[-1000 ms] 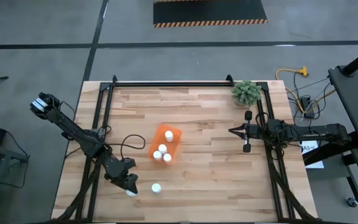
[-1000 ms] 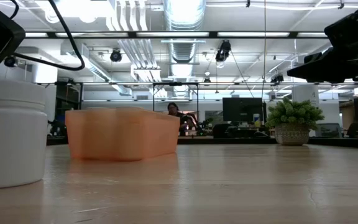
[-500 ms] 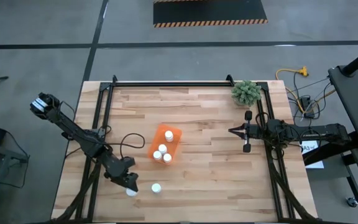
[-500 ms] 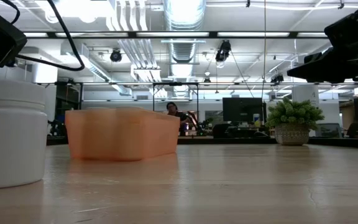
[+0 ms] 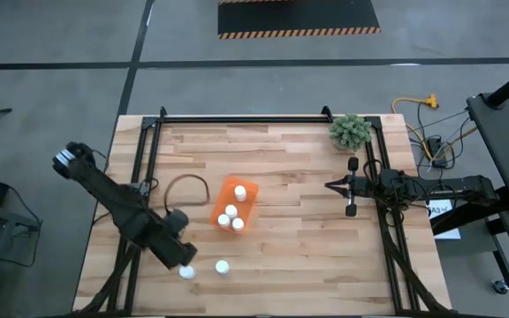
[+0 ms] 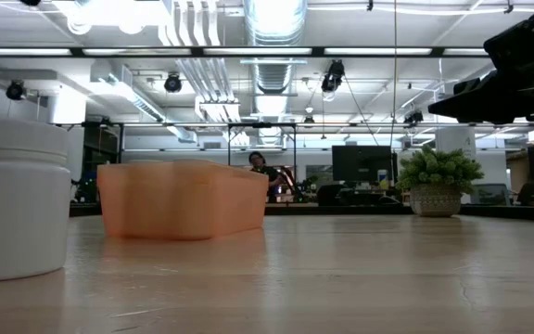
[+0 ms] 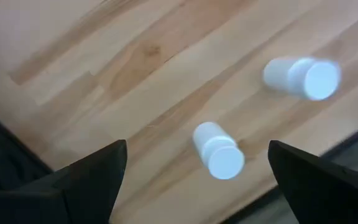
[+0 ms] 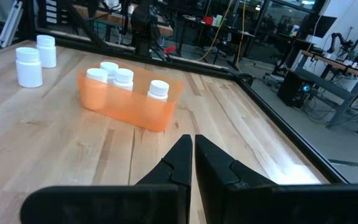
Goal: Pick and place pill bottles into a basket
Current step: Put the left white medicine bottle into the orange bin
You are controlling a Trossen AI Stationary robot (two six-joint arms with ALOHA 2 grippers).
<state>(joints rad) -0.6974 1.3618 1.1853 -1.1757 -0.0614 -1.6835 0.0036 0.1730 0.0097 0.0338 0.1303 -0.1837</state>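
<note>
Pill bottles: two stand loose on the worktop (image 5: 307, 247) near its front edge, one (image 5: 186, 272) just beside the left claw (image 5: 180, 261), the other (image 5: 222, 266) a bit further right, both apart from the basket (image 5: 237, 201). In the left wrist view the nearer loose bottle lies centred between the wide-spread fingers (image 7: 82, 177), the other off to the upper right, none gripped. Basket sits mid-worktop with four white-capped bottles (image 5: 232, 216) inside. Right claw (image 5: 330, 186) hangs over the right side of the worktop, well apart from the basket, fingers pressed together, holding nothing. Green plant (image 5: 350, 131) in the far right corner.
</note>
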